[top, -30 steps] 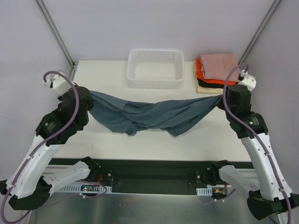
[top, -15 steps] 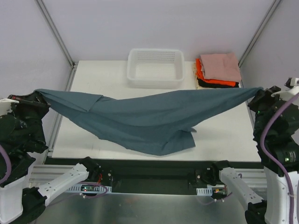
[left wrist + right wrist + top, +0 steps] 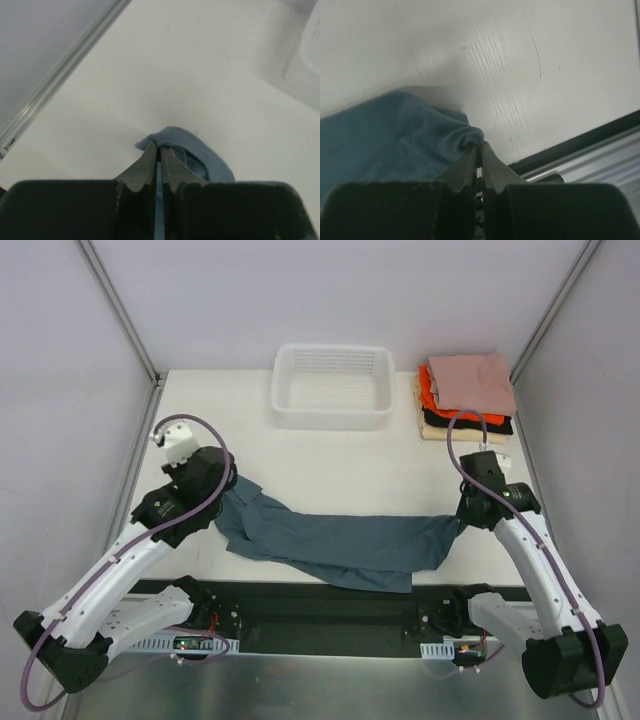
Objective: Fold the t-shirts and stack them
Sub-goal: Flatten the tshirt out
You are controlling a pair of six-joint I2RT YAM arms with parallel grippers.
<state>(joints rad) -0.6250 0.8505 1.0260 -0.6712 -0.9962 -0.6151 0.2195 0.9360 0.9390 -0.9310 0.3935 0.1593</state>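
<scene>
The blue-grey t-shirt (image 3: 340,545) now lies lowered for folding; my left gripper (image 3: 159,150) and right gripper (image 3: 477,150) clamp its ends.

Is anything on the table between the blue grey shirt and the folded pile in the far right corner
Nothing visible does. Bare table lies between the blue-grey shirt and the folded stack; the white basket sits left of the stack, off that path.

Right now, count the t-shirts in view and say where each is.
5. The slate blue-grey shirt is stretched along the near side. Stacked far right, top down: pink shirt, orange-red shirt, black shirt, cream shirt. The stack may hide more.
</scene>
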